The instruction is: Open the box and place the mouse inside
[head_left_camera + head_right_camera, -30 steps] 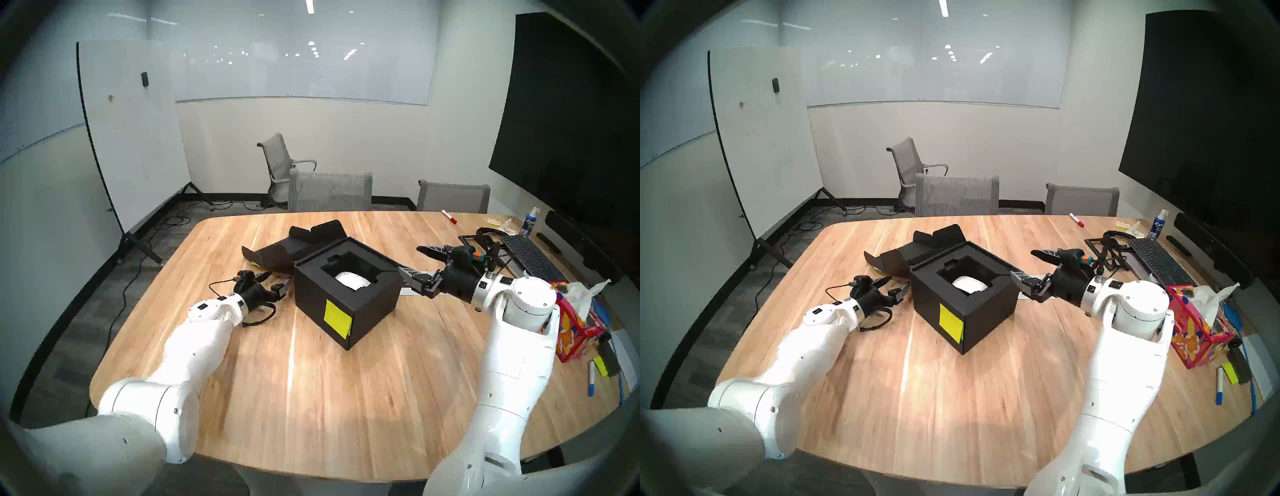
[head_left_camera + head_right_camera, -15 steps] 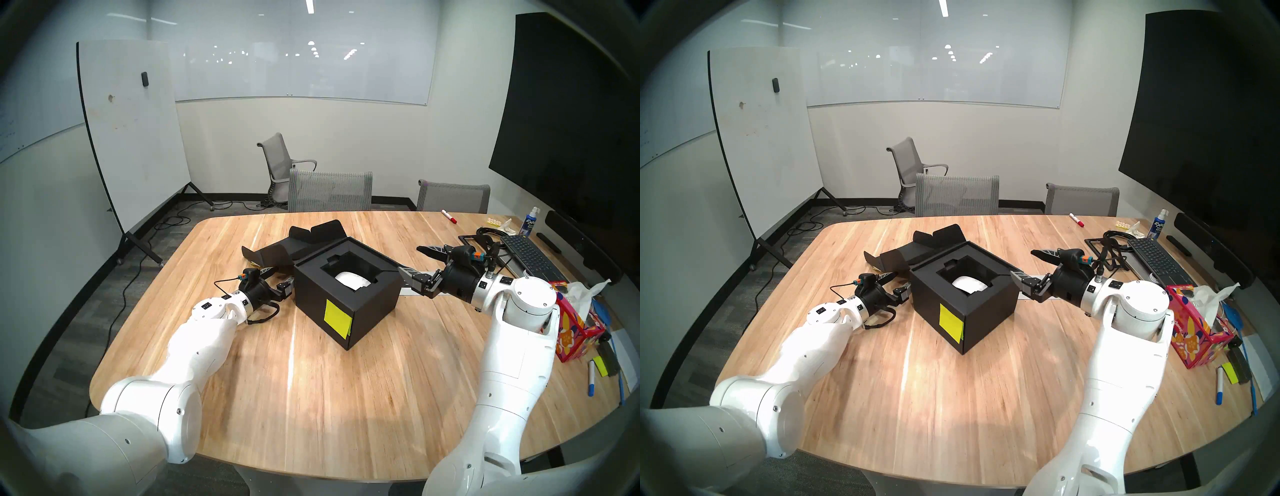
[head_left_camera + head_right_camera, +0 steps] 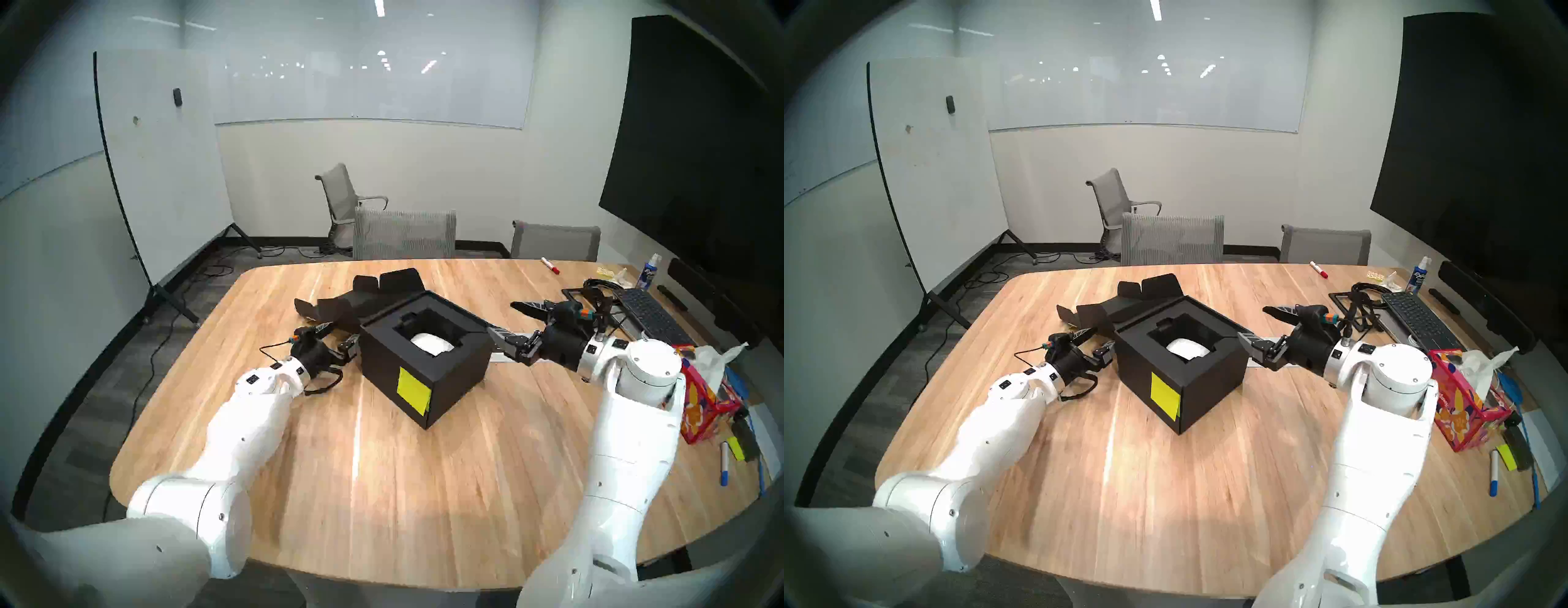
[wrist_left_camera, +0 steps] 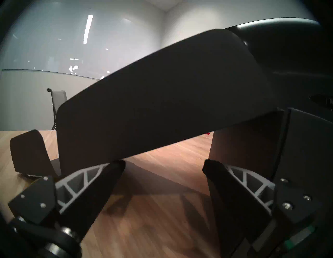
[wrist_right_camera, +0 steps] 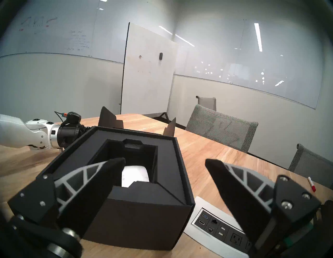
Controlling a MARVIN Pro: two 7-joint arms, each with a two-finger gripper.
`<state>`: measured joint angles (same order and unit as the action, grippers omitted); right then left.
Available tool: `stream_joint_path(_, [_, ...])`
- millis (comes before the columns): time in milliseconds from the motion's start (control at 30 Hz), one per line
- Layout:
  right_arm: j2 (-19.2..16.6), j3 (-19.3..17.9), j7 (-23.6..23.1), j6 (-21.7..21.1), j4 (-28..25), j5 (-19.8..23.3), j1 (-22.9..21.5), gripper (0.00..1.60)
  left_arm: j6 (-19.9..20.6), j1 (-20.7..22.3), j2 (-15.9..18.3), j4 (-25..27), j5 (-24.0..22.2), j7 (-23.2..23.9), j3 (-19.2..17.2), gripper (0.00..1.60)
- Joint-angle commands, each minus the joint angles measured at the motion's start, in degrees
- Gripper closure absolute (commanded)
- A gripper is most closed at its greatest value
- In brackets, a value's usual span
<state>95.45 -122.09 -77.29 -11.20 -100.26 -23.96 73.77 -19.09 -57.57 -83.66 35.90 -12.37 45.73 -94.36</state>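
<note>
On the table the box (image 3: 424, 361) stands open with the mouse (image 3: 429, 343) in its well, both grippers (image 3: 339, 337) (image 3: 502, 320) empty and spread, the left one raising the open lid from below.

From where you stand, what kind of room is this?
Most likely an office meeting room: a long wooden table with mesh chairs pulled up to it, whiteboards along the walls, and a big dark screen beside a keyboard.

Lid flap (image 4: 162, 100) over left claw (image 4: 163, 166)
</note>
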Motion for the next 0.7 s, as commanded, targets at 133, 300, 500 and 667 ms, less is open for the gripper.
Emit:
stream_joint_path(133, [0.0, 0.1, -0.1, -0.1, -1.1, 0.3, -1.0, 0.0, -1.7, 1.4, -0.3, 1.7, -0.5, 0.5, -0.4, 0.0])
stream_joint_path(300, [0.0, 0.0, -0.1, 0.0, -1.0, 0.2, -1.0, 0.0, -1.4, 2.5, -0.4, 1.6, -0.3, 0.5, -0.4, 0.0])
stream_joint_path(500, [0.1, 0.0, -0.2, 0.0, -1.0, 0.2, -1.1, 0.0, -1.0, 4.4, -0.5, 1.1, -0.1, 0.4, -0.3, 0.0])
stream_joint_path(667, [0.2, -0.1, -0.2, 0.0, -1.0, 0.1, -1.1, 0.0, -1.1, 5.8, -0.7, 1.0, 0.0, 0.6, -0.1, 0.0])
